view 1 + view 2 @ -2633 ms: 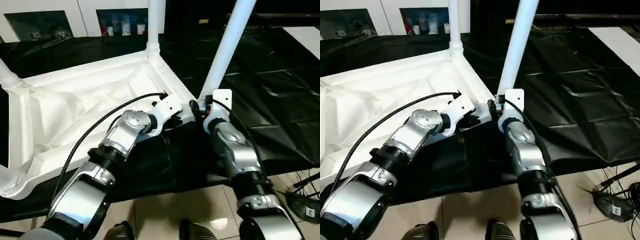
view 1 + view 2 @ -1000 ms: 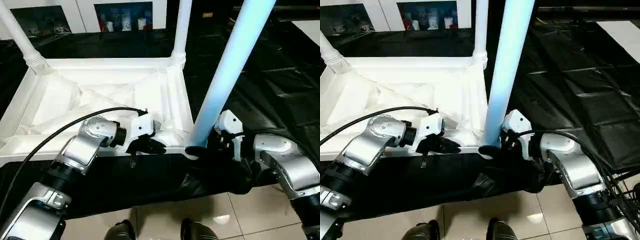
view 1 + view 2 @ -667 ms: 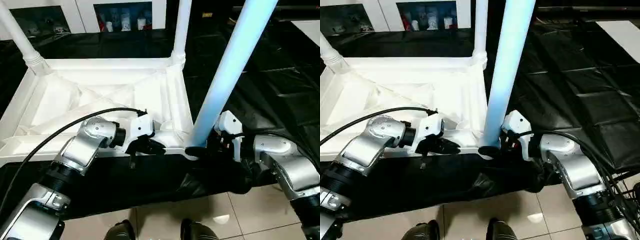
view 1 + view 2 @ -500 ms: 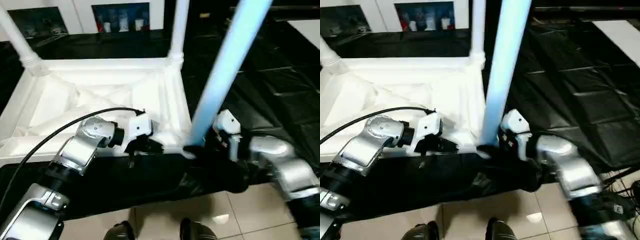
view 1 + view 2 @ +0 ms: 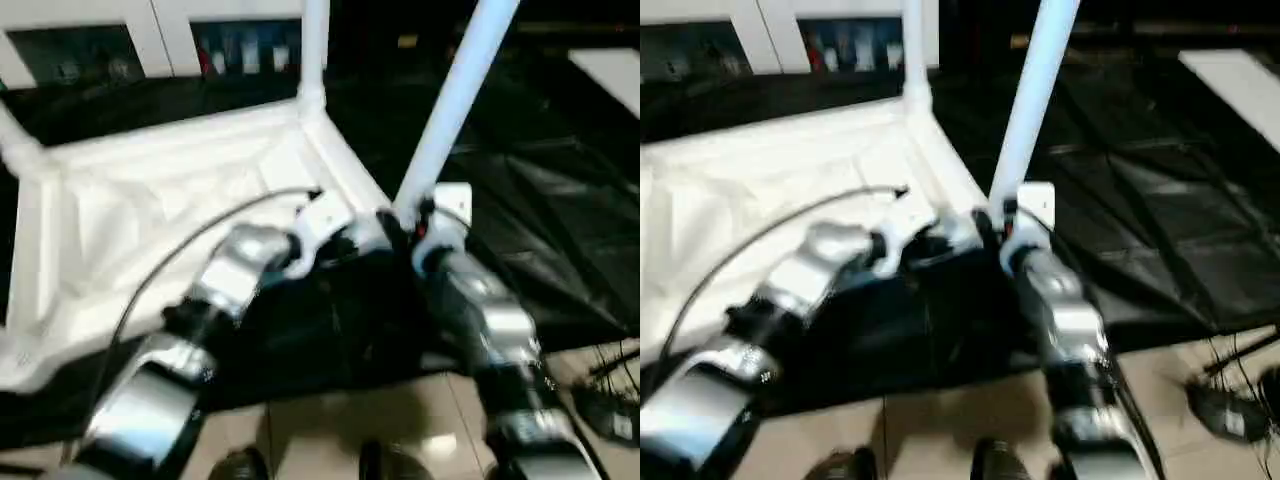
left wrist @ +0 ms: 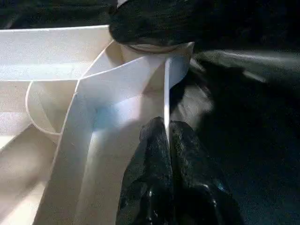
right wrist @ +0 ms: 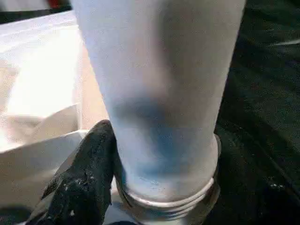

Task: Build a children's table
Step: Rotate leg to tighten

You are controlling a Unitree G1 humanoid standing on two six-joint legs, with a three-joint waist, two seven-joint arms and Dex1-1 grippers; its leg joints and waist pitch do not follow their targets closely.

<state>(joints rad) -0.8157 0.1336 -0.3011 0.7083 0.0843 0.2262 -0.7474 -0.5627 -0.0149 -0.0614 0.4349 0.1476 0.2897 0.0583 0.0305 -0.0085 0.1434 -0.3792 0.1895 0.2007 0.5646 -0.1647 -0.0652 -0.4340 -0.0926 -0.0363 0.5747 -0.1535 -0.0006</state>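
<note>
Table top: white plastic rectangular table top [image 5: 150, 220], ribbed underside up, on black sheet [image 5: 560, 200].
Left gripper [image 6: 168, 133]: pinched tight on the top's thin edge rib by the near corner.
Right gripper [image 7: 101, 154]: clasping white tapered tube leg [image 5: 450, 110] at that corner's socket.

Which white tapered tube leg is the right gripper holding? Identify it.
The near-corner white tapered tube leg, leaning right, with the right gripper around its base. The far-corner leg stands untouched.

dim, motion-blurred head views; bluish cast
</note>
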